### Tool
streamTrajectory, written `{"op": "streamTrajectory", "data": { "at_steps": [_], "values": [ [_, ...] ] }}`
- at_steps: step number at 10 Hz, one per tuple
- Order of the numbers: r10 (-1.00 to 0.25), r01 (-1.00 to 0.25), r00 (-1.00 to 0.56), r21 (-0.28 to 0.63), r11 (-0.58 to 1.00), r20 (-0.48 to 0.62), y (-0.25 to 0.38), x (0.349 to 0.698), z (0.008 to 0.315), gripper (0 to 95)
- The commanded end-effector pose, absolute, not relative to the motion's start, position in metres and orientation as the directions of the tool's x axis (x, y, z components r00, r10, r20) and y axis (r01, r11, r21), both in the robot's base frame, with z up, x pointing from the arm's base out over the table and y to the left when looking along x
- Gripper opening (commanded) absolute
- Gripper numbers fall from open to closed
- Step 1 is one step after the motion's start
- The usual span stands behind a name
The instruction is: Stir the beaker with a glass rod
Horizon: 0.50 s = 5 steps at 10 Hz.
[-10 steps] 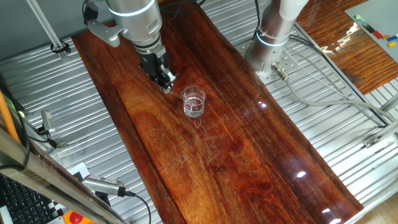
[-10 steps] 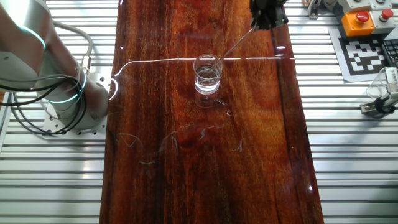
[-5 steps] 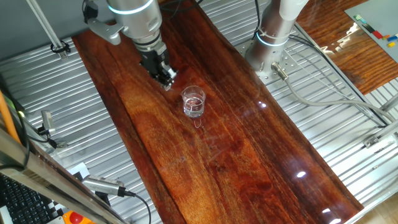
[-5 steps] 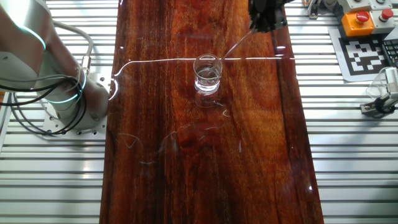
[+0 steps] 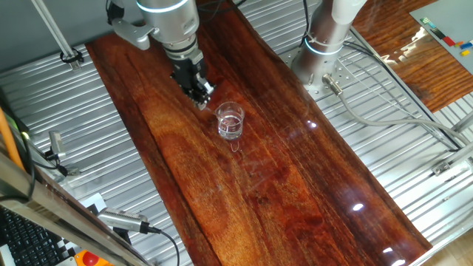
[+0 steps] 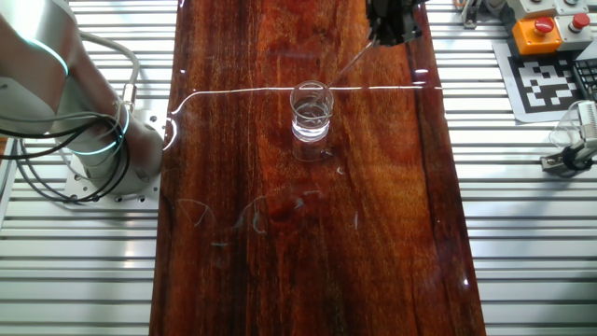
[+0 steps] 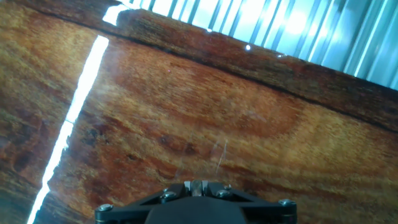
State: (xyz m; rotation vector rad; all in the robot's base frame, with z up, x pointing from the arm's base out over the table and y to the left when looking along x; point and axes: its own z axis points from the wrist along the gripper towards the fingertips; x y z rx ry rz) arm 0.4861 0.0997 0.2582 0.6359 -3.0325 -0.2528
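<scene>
You see the surface (image 5: 295,192), a long glossy wood board, run from the upper left to the lower right of one fixed view, on a ribbed metal bench (image 5: 96,148). In the other fixed view the surface (image 6: 280,261) fills the middle from top to bottom.

The arm (image 5: 166,22) comes in at the top of the first fixed view. A second robot base (image 5: 325,44) stands at the upper right there, just off the surface edge; in the other fixed view it is the grey base (image 6: 84,140) at the left, with cables looping beside it. At that view's right edge you have a box with an orange button (image 6: 541,28) and a black-and-white marker (image 6: 550,79), both well off the surface.

The claw (image 5: 198,93) hangs above the surface, up and left of the beaker (image 5: 230,120), apart from it. In the other fixed view the claw (image 6: 390,28) sits at the top, right of centre, clenched on the rod (image 6: 350,65).

The beaker (image 6: 312,112) stands upright at the upper middle of the surface, nothing but the rod near it. The rod slants down and left from the claw to about the beaker's rim; you cannot tell if its tip is inside. In the hand view only a faint sliver of rod (image 7: 219,158) shows over bare wood.
</scene>
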Motion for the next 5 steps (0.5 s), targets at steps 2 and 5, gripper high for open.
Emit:
{"op": "streamTrajectory", "data": {
  "at_steps": [2,5],
  "values": [
    [-0.439,-0.435,-0.898,0.144,0.889,-0.001,0.0946,0.4839,0.2574,0.0],
    [-0.424,-0.418,-0.906,0.156,0.895,0.005,0.0901,0.4787,0.26,0.0]
  ]
}}
